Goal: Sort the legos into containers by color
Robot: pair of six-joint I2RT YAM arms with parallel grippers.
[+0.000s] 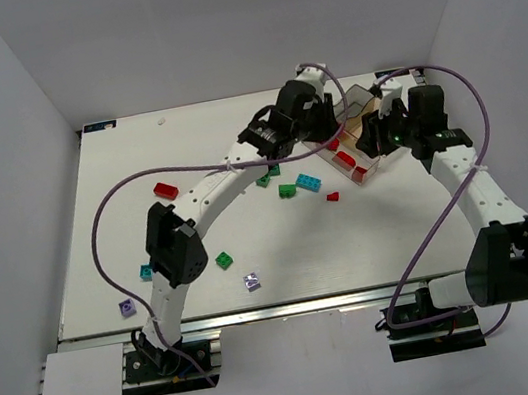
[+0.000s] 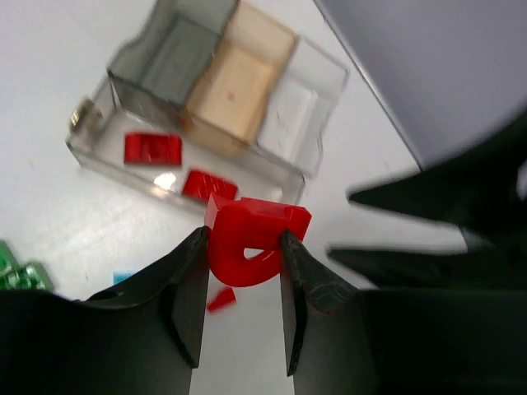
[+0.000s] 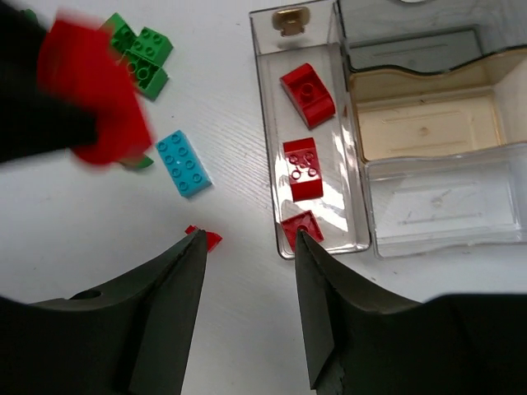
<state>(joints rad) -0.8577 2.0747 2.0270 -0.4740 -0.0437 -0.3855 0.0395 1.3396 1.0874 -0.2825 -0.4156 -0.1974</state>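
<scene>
Top view: the left hand reaches across the table to the tray, nearer its red end than the right hand. Left wrist view: it grips the curved red brick; the red compartment lies just ahead, long axis crosswise. Right wrist view: the right hand hangs open and empty beside that compartment.

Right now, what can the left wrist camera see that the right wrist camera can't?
Only the left wrist view shows the left arm's jaws pinching the curved red brick, its arch sharp. Only the right wrist view shows a third red brick at the end of the long compartment of the clear tray, and the whole cyan brick. Both show that tray, two red bricks inside it, green bricks and a small red piece on the table. The held brick is only a red blur in the right wrist view.
</scene>
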